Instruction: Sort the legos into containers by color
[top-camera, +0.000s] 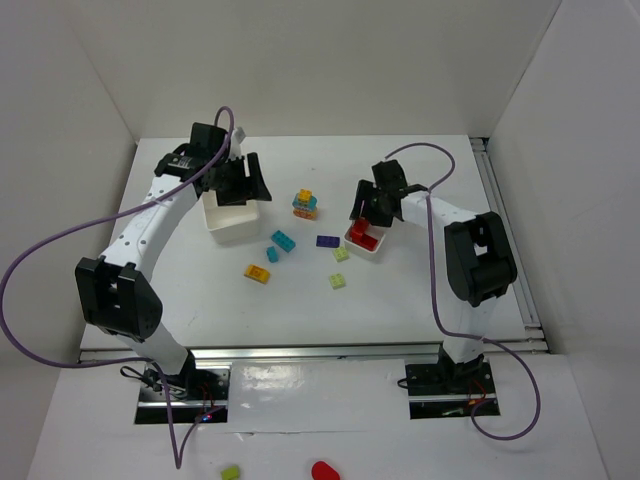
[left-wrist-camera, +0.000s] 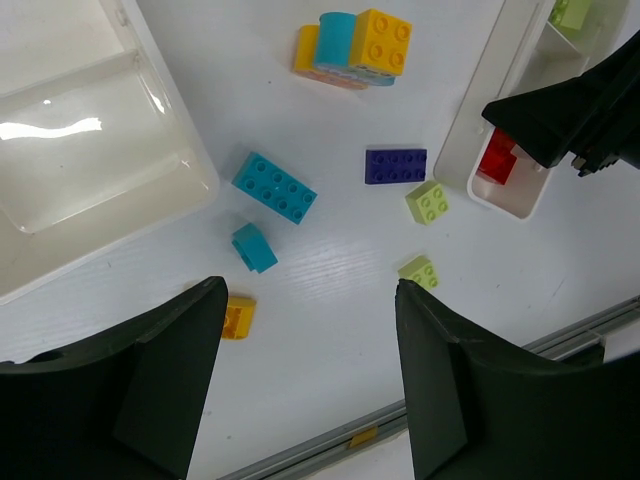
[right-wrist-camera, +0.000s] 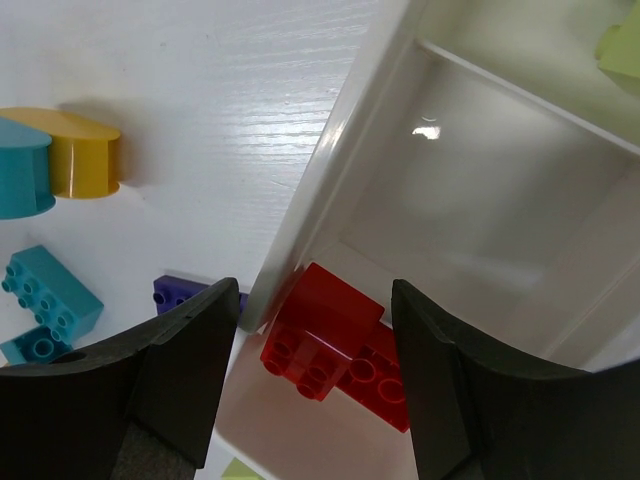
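Note:
Loose legos lie mid-table: a yellow, cyan and orange stack (top-camera: 305, 203), two cyan bricks (top-camera: 283, 240), a yellow brick (top-camera: 257, 273), a purple brick (top-camera: 327, 241) and two lime bricks (top-camera: 341, 253). My left gripper (top-camera: 245, 185) is open and empty over the white bin (top-camera: 228, 222); its view shows the cyan bricks (left-wrist-camera: 274, 187) and the purple brick (left-wrist-camera: 395, 165). My right gripper (top-camera: 368, 212) is open over the divided tray's end compartment (right-wrist-camera: 330, 170), where red bricks (right-wrist-camera: 325, 335) lie between the jaws without touching them. A lime brick (right-wrist-camera: 625, 45) sits in a farther compartment.
White walls enclose the table on the left, back and right. A metal rail (top-camera: 300, 350) runs along the near edge. Purple cables loop from both arms. A lime bit (top-camera: 231, 472) and a red bit (top-camera: 324, 470) lie outside the table, near the arm bases.

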